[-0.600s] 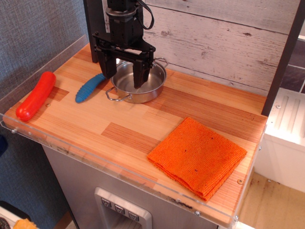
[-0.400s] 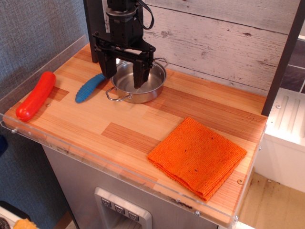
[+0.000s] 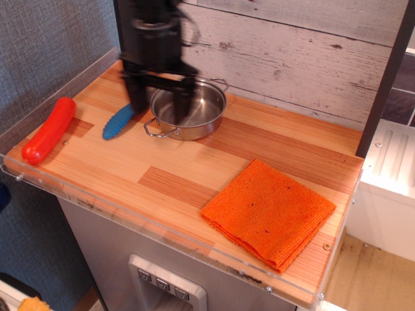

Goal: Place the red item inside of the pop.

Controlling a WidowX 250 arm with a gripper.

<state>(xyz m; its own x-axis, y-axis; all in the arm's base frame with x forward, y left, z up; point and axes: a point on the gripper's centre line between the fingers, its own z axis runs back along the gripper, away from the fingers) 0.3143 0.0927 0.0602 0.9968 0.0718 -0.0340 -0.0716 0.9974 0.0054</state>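
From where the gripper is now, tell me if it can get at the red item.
Probably yes. The red item lies alone at the table's left edge, nothing on or against it. The gripper, blurred, hangs near the pot; only the blue toy lies between, low on the table.

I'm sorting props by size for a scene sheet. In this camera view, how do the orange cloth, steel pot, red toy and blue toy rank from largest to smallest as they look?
1. Orange cloth, though it lies nearest the camera.
2. Steel pot.
3. Red toy.
4. Blue toy, partly hidden by the blurred gripper, so its full length is unsure.
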